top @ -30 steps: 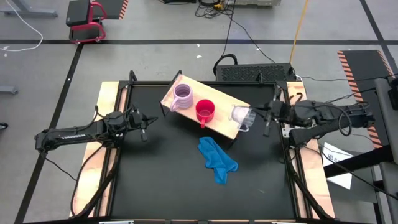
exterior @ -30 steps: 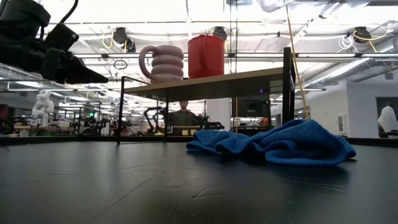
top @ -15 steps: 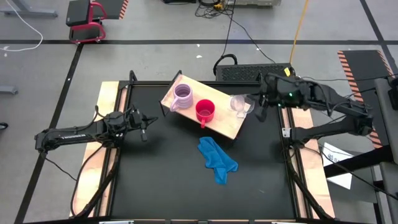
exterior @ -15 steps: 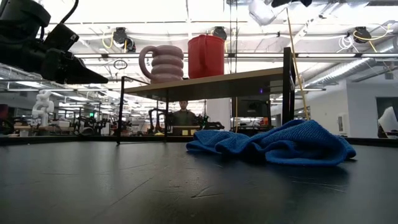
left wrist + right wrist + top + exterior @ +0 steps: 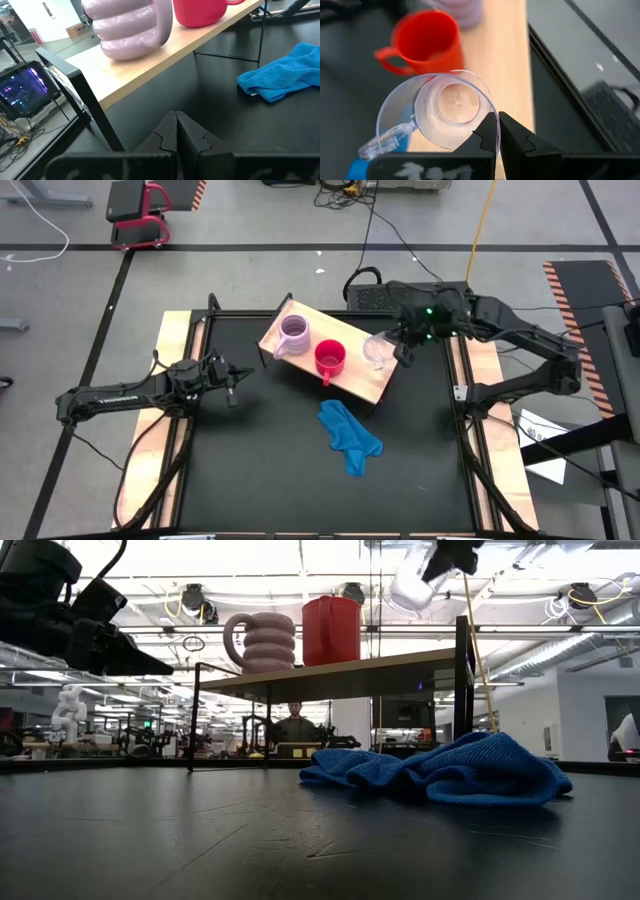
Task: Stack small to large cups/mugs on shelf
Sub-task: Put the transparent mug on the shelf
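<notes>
The light wooden shelf (image 5: pixel 350 372) stands at the far middle of the table. A pale lilac mug (image 5: pixel 295 333) and a red mug (image 5: pixel 330 358) stand upright on its top, also seen in the low view as lilac mug (image 5: pixel 262 640) and red mug (image 5: pixel 332 630). My right gripper (image 5: pixel 398 348) is shut on the clear cup (image 5: pixel 378 351), which hovers over the shelf's right end. My left gripper (image 5: pixel 232 387) waits shut, left of the shelf. My right gripper pinches the clear cup's rim (image 5: pixel 489 131), on the side opposite its handle (image 5: pixel 385 142), with the wall between the two fingers. The fingers slant down from the table's right. The cup (image 5: pixel 410 585) is lifted clear above the shelf and tilted.
A crumpled blue cloth (image 5: pixel 350 438) lies on the black tabletop in front of the shelf. The shelf (image 5: pixel 340 675) stands on thin black legs. Bare board remains at the shelf's right end (image 5: pixel 512 55), beside the red mug (image 5: pixel 422 42).
My right gripper, still shut on the clear cup, has come down and travelled from the table's right edge toward the shelf, turning as it went. The cup has come from beside the shelf's right end to a tilted position above it. The left arm has kept still.
</notes>
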